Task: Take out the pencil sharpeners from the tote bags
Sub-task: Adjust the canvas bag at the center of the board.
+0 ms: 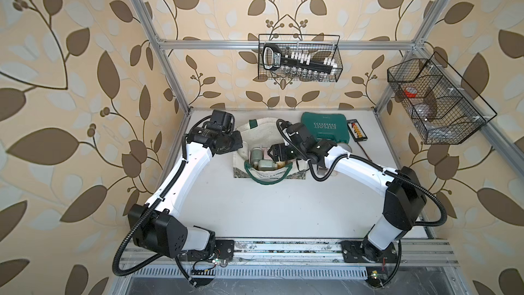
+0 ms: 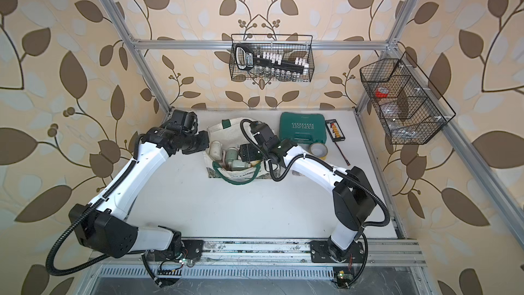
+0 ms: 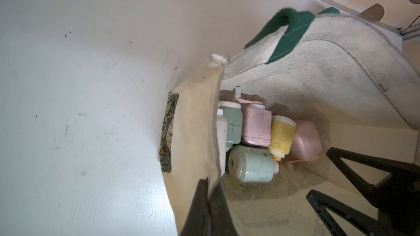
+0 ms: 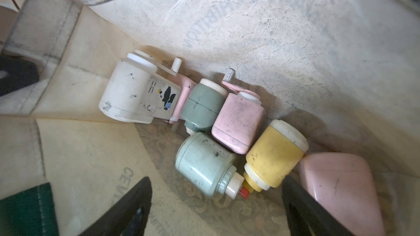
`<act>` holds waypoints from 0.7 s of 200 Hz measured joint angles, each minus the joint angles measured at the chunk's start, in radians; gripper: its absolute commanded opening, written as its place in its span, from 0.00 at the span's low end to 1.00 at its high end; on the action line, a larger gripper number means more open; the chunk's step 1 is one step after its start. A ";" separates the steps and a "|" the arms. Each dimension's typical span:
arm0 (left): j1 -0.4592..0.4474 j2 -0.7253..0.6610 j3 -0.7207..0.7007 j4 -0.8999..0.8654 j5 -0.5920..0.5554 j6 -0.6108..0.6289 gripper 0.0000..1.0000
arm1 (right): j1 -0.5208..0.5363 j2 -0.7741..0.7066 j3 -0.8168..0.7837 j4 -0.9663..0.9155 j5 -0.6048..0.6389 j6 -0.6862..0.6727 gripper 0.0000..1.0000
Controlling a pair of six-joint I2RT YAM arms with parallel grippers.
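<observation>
The cream tote bag (image 1: pixel 261 134) with dark green handles stands open at the back of the table, also in a top view (image 2: pixel 226 134). Several pencil sharpeners lie on its floor: a white one (image 4: pixel 127 94), a sage green one (image 4: pixel 202 107), a pink one (image 4: pixel 238 121), a pale green one (image 4: pixel 204 164), a yellow one (image 4: pixel 272 157) and another pink one (image 4: pixel 341 185). My left gripper (image 3: pixel 212 191) is shut on the bag's canvas rim (image 3: pixel 195 121) at its left side. My right gripper (image 4: pixel 216 179) hangs open inside the bag, just above the pale green and yellow sharpeners, holding nothing.
A teal tool case (image 1: pixel 324 129), a tape roll (image 1: pixel 344 146) and a small black gadget (image 1: pixel 358 131) with a cable lie right of the bag. Wire baskets hang on the back wall (image 1: pixel 300 58) and on the right frame (image 1: pixel 436 100).
</observation>
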 measured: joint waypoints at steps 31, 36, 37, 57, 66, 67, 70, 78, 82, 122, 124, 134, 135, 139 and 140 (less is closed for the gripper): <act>-0.012 -0.085 -0.084 0.014 -0.016 -0.015 0.00 | -0.001 -0.002 -0.006 0.006 0.000 0.013 0.87; -0.013 -0.101 -0.099 0.016 -0.019 -0.019 0.00 | -0.001 -0.006 -0.013 0.011 0.000 0.017 0.86; -0.013 -0.104 -0.101 0.017 -0.020 -0.019 0.00 | -0.001 -0.006 -0.014 0.011 0.000 0.018 0.86; -0.026 -0.189 -0.179 0.036 -0.024 -0.039 0.00 | -0.001 -0.029 -0.054 0.029 0.000 0.043 0.84; -0.027 -0.230 -0.216 0.043 -0.023 -0.050 0.00 | 0.000 -0.041 -0.075 0.040 0.000 0.055 0.84; -0.027 -0.233 -0.218 0.043 -0.023 -0.050 0.00 | 0.000 -0.042 -0.077 0.040 0.000 0.056 0.84; -0.029 -0.246 -0.228 0.043 -0.023 -0.053 0.00 | 0.001 -0.046 -0.083 0.042 0.001 0.062 0.84; -0.032 -0.282 -0.254 0.044 -0.021 -0.062 0.00 | 0.004 -0.053 -0.096 0.047 0.003 0.071 0.83; -0.032 -0.295 -0.266 0.045 -0.020 -0.067 0.00 | 0.006 -0.055 -0.102 0.049 0.005 0.077 0.83; -0.042 -0.379 -0.354 0.066 0.008 -0.104 0.00 | 0.062 -0.059 -0.119 0.062 0.038 0.099 0.83; -0.044 -0.381 -0.357 0.066 0.009 -0.105 0.00 | 0.066 -0.059 -0.120 0.063 0.039 0.100 0.83; -0.052 -0.388 -0.373 0.076 0.016 -0.112 0.00 | 0.083 -0.059 -0.121 0.068 0.042 0.104 0.83; -0.053 -0.389 -0.375 0.076 0.017 -0.114 0.00 | 0.084 -0.059 -0.121 0.068 0.043 0.104 0.83; -0.058 -0.391 -0.379 0.079 0.020 -0.117 0.00 | 0.090 -0.059 -0.121 0.069 0.043 0.105 0.83; -0.059 -0.391 -0.381 0.080 0.021 -0.119 0.00 | 0.091 -0.059 -0.121 0.070 0.043 0.105 0.83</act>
